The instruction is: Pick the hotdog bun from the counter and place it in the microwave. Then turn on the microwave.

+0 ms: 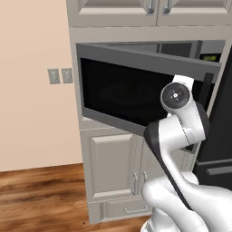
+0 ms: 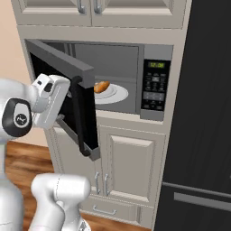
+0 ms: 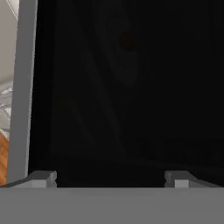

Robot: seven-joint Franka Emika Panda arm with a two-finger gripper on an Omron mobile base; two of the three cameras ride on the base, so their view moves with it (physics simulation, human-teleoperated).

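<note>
Hotdog bun [image 2: 101,86] sits on the white plate [image 2: 113,95] inside the microwave [image 2: 155,54], so the placing part looks done. Door [image 2: 67,67] hangs abt half open, swung out toward the robot. Gripper [image 3: 109,180] is right up against the door's black glass, outer face, tips spread wide w/ nothing between them. Key relation: gripper is on the room side of the door, cavity and bun lie beyond it, hinge at the far left edge in the right base view, handle [image 2: 80,117] at the free edge. Likely next: push the door shut toward the cavity, then go for the keypad [image 2: 155,88] to the right.
</note>
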